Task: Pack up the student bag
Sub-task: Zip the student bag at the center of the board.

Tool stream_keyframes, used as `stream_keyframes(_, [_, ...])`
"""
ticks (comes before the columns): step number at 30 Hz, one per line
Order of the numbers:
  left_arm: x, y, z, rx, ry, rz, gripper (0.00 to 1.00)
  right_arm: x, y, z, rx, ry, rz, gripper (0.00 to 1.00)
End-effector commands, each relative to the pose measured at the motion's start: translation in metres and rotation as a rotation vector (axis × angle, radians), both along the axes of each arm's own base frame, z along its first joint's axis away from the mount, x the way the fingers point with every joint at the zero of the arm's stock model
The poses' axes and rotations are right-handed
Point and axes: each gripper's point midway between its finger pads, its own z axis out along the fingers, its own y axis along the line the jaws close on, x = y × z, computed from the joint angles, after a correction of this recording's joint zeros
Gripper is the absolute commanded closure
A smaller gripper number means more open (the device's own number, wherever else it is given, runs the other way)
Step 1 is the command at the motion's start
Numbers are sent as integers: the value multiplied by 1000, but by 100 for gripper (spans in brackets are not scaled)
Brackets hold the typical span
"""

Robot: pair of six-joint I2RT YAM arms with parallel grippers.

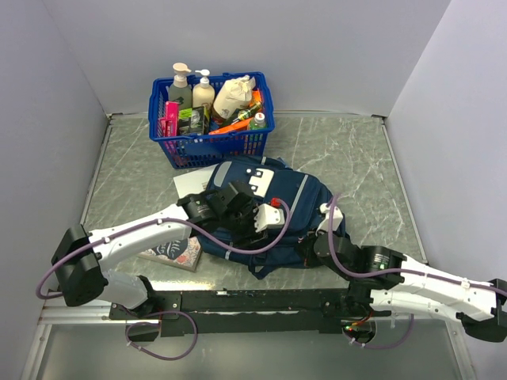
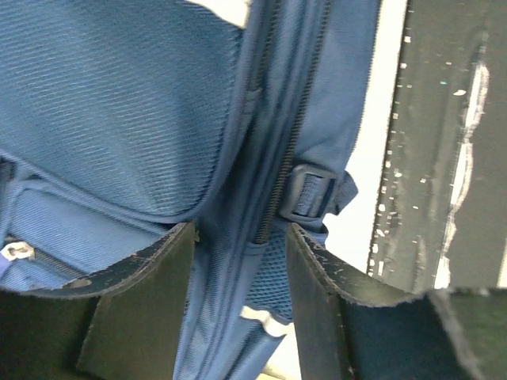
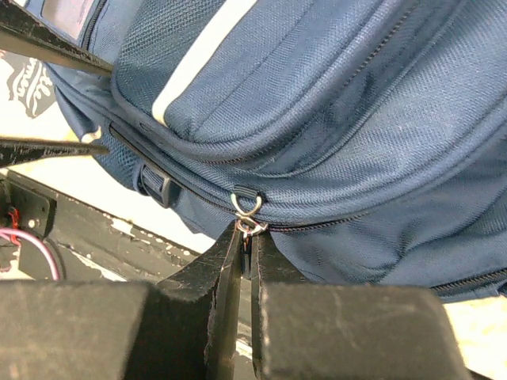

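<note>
While the navy student bag (image 1: pixel 261 210), pale-striped with white patches, lies on the surface (image 1: pixel 356 158) beside the basket (image 1: pixel 210 144), the left gripper (image 2: pixel 239 233) straddles its seam, jaws apart; the right gripper (image 3: pixel 247 233) pinches its zipper pull (image 3: pixel 249 225).

Whole table (image 1: pixel 348 158) is viewed steeply downward from high behind its near edge, from afar, with the student bag (image 1: pixel 261 210) mid-frame. Wrist views are taken very close against the bag's near side: past the left gripper (image 2: pixel 240 229) along a zip seam (image 2: pixel 277 158), past the right gripper (image 3: pixel 249 233) at the zipper pull (image 3: pixel 247 204). A strap buckle (image 2: pixel 309 196) and the black rail (image 2: pixel 444 158) are shared by both.
</note>
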Motion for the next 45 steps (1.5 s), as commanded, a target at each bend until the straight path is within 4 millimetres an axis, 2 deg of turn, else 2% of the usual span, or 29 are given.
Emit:
stream_keyframes(1, [-15,-20,14,-75,64,-72,45,9,23,46,132,-70,19,100])
stream_keyframes(3, [-15,-25,14,-80,55,-75,39,9,25,49,137,-74,25,100])
stream_keyframes(7, [-11,-32,4,-54,9,-64,37,9,30,53,150,-75,39,100])
stream_keyframes(10, [6,-35,-6,-23,-70,-1,36,8,33,56,160,-76,50,100])
stream_keyframes(13, [28,-34,-7,-15,-158,85,39,8,34,56,167,-75,56,100])
stream_keyframes(16, [40,-31,-7,-1,-216,124,65,6,34,54,167,-70,63,100])
stream_keyframes(17, [42,-31,-7,1,-227,127,86,6,34,54,168,-69,64,100])
stream_keyframes(18, [49,-27,-7,15,-255,158,95,5,33,54,168,-69,65,100])
stream_keyframes(19, [52,-24,-8,26,-273,164,99,5,32,54,166,-68,62,100])
stream_keyframes(24, [57,-11,-2,55,-332,178,99,5,16,47,120,-56,22,100])
stream_keyframes(28, [47,6,-1,100,-326,132,99,9,0,41,91,-39,-29,100])
stream_keyframes(30, [39,18,0,125,-325,107,99,11,-9,38,74,-29,-54,100])
stream_keyframes(32, [34,32,-7,169,-317,95,99,11,-16,38,67,-30,-63,100])
stream_keyframes(35, [33,50,-11,212,-322,94,99,12,-23,36,46,-23,-73,100])
stream_keyframes(41, [47,74,-13,247,-322,148,99,9,-32,34,9,5,-76,100])
stream_keyframes(45, [50,78,-11,247,-323,155,99,10,-35,33,1,7,-86,100])
